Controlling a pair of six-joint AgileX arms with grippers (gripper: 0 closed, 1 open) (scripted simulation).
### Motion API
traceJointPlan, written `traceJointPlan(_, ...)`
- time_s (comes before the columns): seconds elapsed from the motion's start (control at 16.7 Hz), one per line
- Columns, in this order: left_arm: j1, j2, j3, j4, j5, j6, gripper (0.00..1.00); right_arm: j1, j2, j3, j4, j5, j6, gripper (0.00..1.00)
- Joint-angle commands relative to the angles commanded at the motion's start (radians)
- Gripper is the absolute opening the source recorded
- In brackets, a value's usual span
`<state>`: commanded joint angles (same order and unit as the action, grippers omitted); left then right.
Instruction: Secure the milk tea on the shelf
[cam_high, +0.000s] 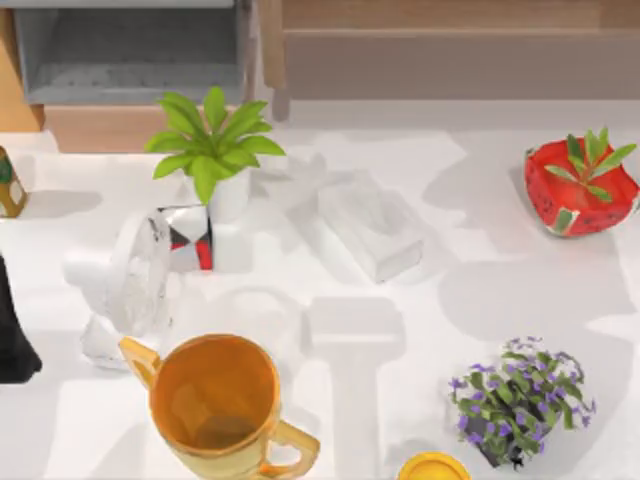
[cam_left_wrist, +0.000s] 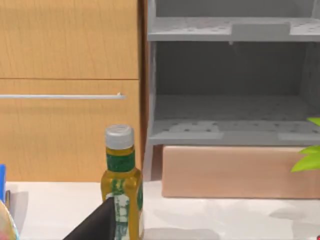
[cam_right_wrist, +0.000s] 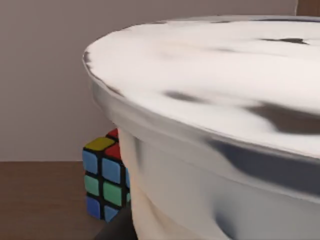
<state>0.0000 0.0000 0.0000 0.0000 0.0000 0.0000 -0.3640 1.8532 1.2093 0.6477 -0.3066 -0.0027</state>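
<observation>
Orange pitcher (cam_high: 215, 405), green plant (cam_high: 213, 145), tissue box (cam_high: 370, 225), watermelon pot (cam_high: 582, 188).

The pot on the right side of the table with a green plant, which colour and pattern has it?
The pot is red with small dark spots, seen best in the top view.

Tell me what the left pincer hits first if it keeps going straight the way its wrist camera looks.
Probably the oil bottle, standing close ahead and slightly off centre on the table. If it clears that, the grey shelf behind is next, though depth is uncertain.
</observation>
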Motion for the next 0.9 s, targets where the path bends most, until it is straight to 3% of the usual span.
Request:
traceJointPlan(0.3,0.0,0.0,0.0,0.0,0.0,0.0,1.0,0.04,0.003,0.089,-0.108,0.013,0.001,0.0)
traceJointPlan(0.9,0.0,0.0,0.0,0.0,0.0,0.0,1.0,0.049,0.086,0.146,-0.085,0.025,0.002,0.0)
